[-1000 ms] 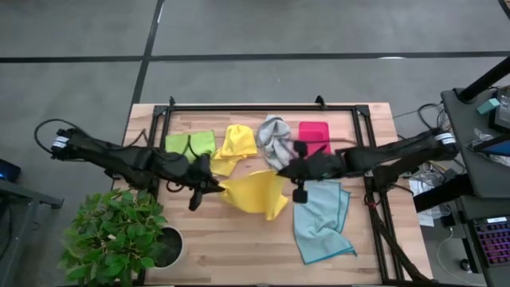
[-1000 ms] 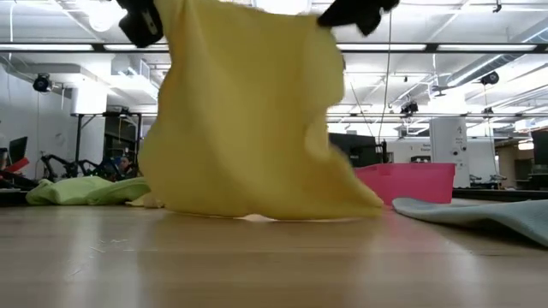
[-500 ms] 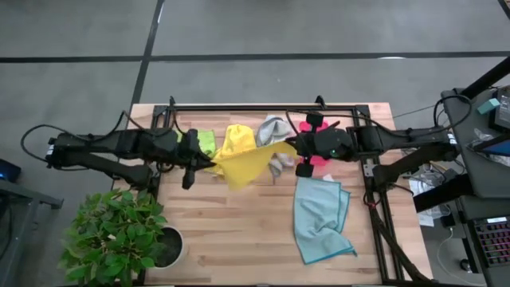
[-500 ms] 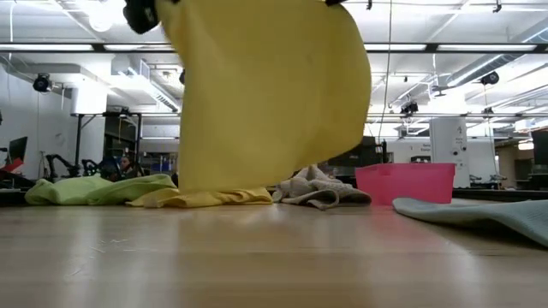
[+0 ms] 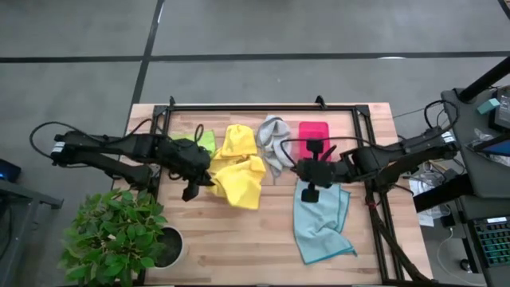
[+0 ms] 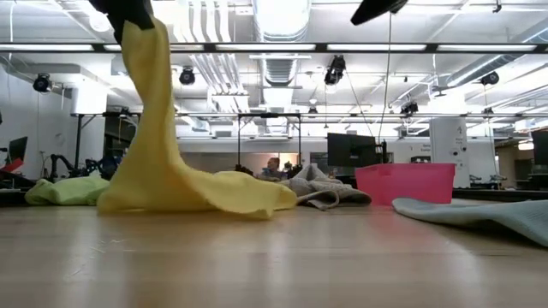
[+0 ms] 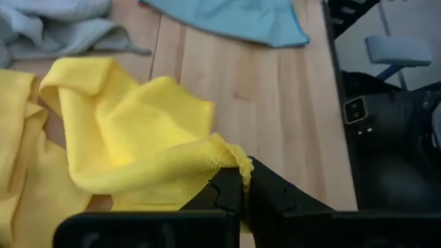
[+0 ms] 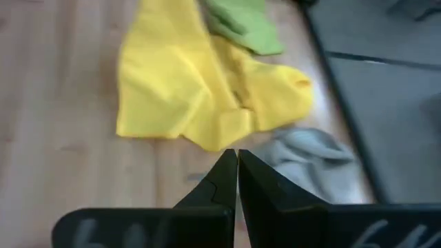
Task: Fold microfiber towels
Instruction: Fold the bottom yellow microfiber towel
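Soft, light, limp yellow towel [image 5: 239, 179] pinched at one corner by left gripper [image 5: 197, 180]; right gripper [image 5: 310, 185] clenched empty at 3 o'clock, best regrasped at another corner.

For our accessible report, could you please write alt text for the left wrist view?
The left tool is shut on a corner of a yellow towel, which drapes in folds onto the wooden table. Beyond lie a light blue towel and a grey towel.
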You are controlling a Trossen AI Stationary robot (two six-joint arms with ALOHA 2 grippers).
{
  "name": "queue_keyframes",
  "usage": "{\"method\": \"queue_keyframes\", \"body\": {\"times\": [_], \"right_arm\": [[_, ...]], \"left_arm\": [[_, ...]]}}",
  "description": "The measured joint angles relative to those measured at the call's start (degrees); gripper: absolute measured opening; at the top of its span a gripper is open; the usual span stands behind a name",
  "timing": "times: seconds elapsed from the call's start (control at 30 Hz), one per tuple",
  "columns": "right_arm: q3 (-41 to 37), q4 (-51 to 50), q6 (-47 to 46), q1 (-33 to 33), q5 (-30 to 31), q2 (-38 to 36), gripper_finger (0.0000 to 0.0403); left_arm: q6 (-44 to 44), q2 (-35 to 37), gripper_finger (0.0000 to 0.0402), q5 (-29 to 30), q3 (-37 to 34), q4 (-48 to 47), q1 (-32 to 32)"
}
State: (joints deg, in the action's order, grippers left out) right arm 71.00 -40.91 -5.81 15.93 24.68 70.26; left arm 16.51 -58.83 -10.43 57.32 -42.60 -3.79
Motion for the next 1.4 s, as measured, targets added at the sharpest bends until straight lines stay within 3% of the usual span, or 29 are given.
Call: {"method": "queue_keyframes", "body": {"times": [0.13,0.27,0.4,0.53,0.83,1.03,1.17,1.4], "right_arm": [[-7.9,14.2,-0.5,0.1,-7.4,0.1,0.0022],[-17.7,33.5,-3.2,-0.6,-11.4,3.1,0.0063],[-23.1,52.3,-4.7,-0.7,-11.3,11.8,0.011],[-22.9,63.3,-4.1,-0.3,-12.4,22.3,0.0143],[-12.5,63.5,-3.2,-0.3,-25.6,37.7,0.0164],[-6.5,54.8,-1.3,-0.3,-25.6,41.7,0.0164],[-4.5,54.3,-0.5,-0.3,-24.6,44.5,0.0159],[-4.2,54.5,1.0,-0.3,-22.1,44.8,0.0095]], "left_arm": [[1.3,-2.5,0.0,0.0,0.0,0.0,0.0],[3.6,-4.5,0.0,0.4,0.1,0.0,0.0],[5.7,-5.5,0.0,0.5,0.4,-0.1,0.0],[5.7,-5.6,0.0,0.5,0.7,0.0,0.0],[5.6,-5.0,0.0,0.6,0.7,0.0,0.0],[5.7,-5.1,0.0,0.7,0.7,0.1,0.0],[5.6,-5.1,0.0,0.7,0.7,0.0,0.0],[5.6,-5.1,0.0,0.7,0.6,0.0,0.0]]}}
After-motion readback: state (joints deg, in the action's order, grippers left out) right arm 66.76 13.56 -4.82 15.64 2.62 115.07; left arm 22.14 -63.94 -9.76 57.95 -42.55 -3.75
